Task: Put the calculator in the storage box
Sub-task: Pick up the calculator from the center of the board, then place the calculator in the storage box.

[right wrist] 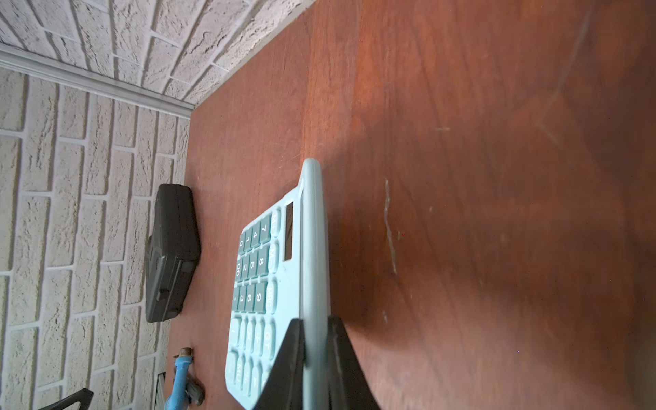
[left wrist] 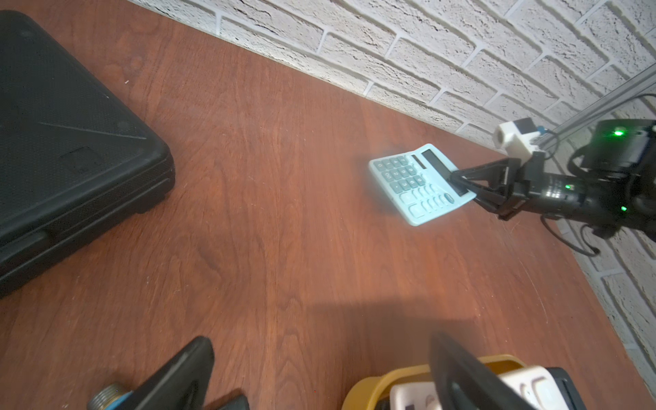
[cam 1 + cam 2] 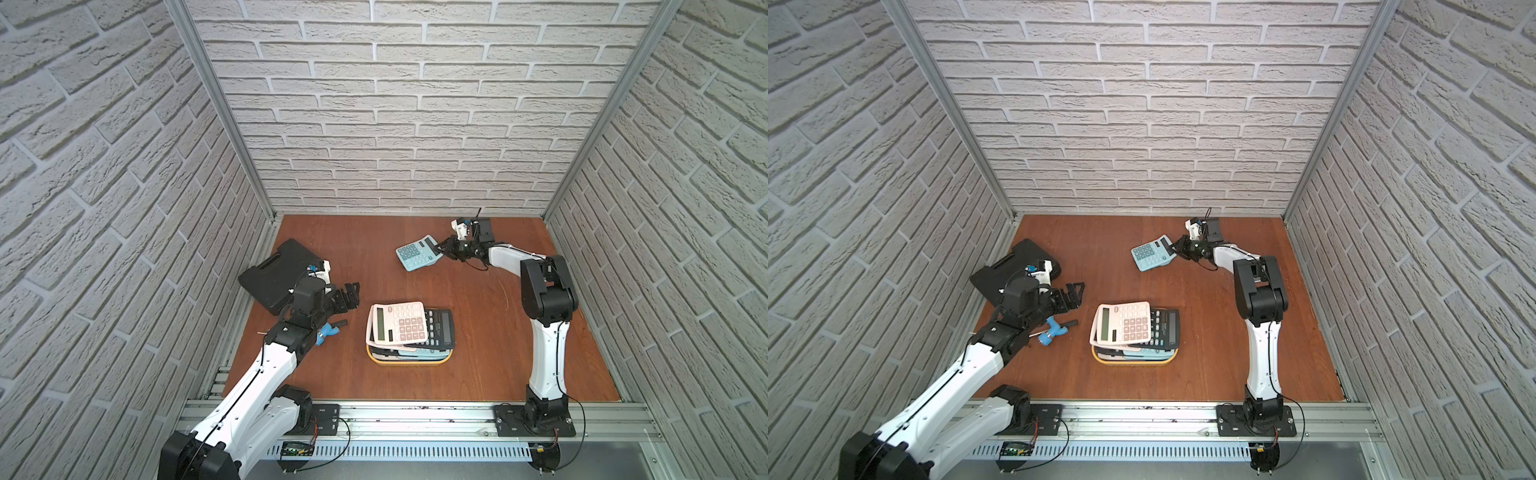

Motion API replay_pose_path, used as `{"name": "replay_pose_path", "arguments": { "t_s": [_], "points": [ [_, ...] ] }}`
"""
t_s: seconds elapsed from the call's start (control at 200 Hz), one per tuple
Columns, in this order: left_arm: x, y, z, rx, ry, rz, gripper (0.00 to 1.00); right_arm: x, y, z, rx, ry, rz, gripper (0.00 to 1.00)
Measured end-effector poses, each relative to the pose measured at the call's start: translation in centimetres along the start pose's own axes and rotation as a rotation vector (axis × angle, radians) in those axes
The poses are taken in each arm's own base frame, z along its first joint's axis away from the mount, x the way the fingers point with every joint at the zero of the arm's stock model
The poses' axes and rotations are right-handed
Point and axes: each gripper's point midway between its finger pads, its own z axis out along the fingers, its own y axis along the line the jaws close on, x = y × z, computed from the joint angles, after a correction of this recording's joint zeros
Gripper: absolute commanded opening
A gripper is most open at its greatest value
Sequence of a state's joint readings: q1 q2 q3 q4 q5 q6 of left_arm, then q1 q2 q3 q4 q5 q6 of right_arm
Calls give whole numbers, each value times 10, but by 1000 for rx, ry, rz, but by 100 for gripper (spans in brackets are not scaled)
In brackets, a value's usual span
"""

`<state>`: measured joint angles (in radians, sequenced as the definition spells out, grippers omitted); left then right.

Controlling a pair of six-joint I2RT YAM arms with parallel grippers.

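Observation:
A light blue calculator [image 3: 415, 254] is held up over the back of the wooden table, right of centre, also in a top view [image 3: 1149, 255]. My right gripper [image 3: 439, 248] is shut on its display-end edge; in the right wrist view both black fingers clamp the calculator [image 1: 284, 284] rim. From the left wrist view the calculator [image 2: 419, 184] looks tilted, held end up. The yellow storage box [image 3: 409, 360] sits mid-table, holding several calculators, a pink-white one [image 3: 399, 324] on top. My left gripper [image 3: 351, 295] hovers open and empty, left of the box.
A black moulded case [image 3: 278, 274] lies at the left wall beside my left arm. A blue pipe fitting [image 3: 326, 330] rests on the table under that arm. Brick-pattern walls close in three sides.

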<state>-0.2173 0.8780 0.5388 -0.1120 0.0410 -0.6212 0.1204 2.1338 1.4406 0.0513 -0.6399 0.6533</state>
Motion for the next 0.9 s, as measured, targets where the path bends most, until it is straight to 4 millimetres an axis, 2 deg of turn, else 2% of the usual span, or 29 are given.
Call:
{"name": "replay_pose_path", "arguments": {
  "t_s": [0.305, 0.595, 0.9],
  "points": [
    [0, 0, 0, -1, -1, 0, 98, 14, 32, -53, -38, -174, 44, 3],
    [-2, 0, -3, -2, -15, -7, 98, 50, 59, -92, -70, -237, 48, 3],
    [-1, 1, -4, 1, -22, -12, 98, 87, 78, -130, -65, -291, 20, 3]
  ]
}}
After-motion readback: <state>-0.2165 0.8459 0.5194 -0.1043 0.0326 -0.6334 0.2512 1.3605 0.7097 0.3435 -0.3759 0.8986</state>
